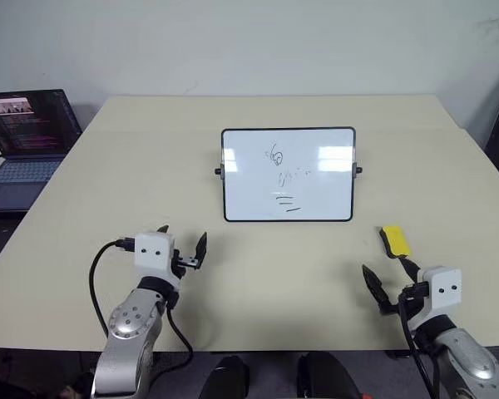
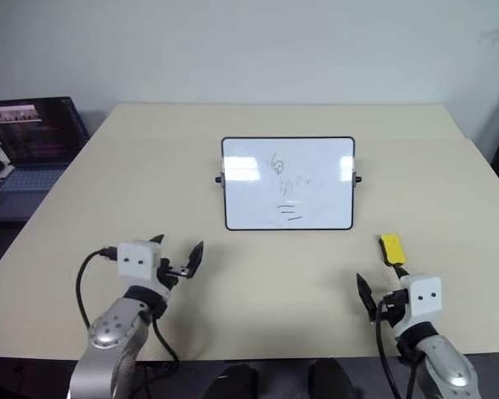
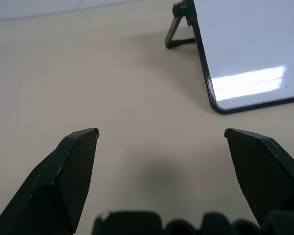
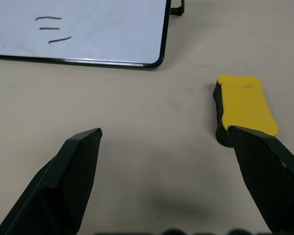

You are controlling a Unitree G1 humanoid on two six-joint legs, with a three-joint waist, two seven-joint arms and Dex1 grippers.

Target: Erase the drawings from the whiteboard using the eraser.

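Note:
The whiteboard [image 1: 288, 174] stands propped on the middle of the beige table, with a black frame and side knobs. The drawings [image 1: 283, 176] are a loop, squiggles and short parallel lines near its centre; the lines [image 4: 51, 29] also appear in the right wrist view. The yellow eraser [image 1: 394, 240] lies flat on the table, right of the board's lower right corner. My right gripper [image 1: 392, 281] hovers open just short of the eraser, whose end sits by one fingertip [image 4: 257, 161]. My left gripper [image 1: 183, 242] is open and empty, near the board's lower left corner [image 3: 220, 105].
An open laptop [image 1: 25, 141] sits on a lower surface beyond the table's left edge. The table [image 1: 108, 191] has bare room left and right of the board and in front of it. A wall rises behind the far edge.

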